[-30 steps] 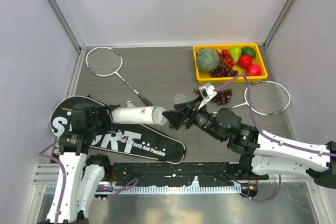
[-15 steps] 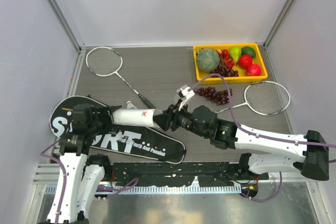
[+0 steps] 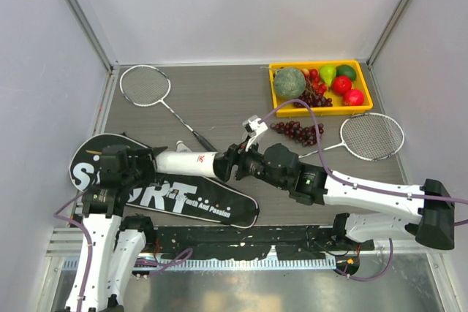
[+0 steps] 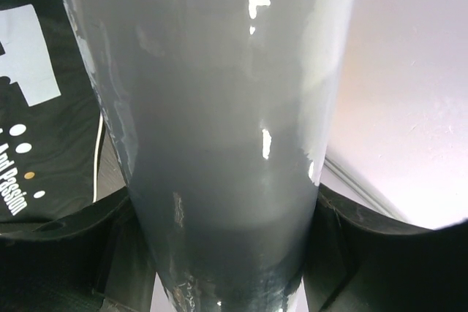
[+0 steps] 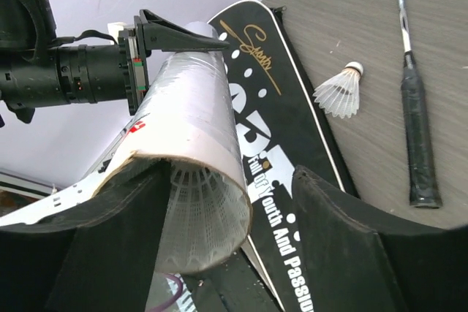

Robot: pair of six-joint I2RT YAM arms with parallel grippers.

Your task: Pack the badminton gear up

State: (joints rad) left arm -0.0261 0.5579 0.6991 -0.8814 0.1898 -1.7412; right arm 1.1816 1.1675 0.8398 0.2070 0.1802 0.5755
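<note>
L tool [image 3: 153,159] pinches white tube [image 3: 186,161], feather shuttle [image 5: 196,208] inside open end; R tool [image 3: 228,164] spread round it.

l arm [image 3: 99,217] bent, l gripper [image 3: 155,158] tight in a grip; r arm [image 3: 365,195] stretched leftward, r gripper [image 3: 228,164] agape

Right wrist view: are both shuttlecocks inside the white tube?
No: one shuttlecock sits in the tube, but the other shuttlecock lies on the table beside the bag.

Right arm [image 3: 365,195] hides the handle of 1 racket [image 3: 373,137]; left arm [image 3: 110,177] covers lettering on the bag [image 3: 212,206]
</note>
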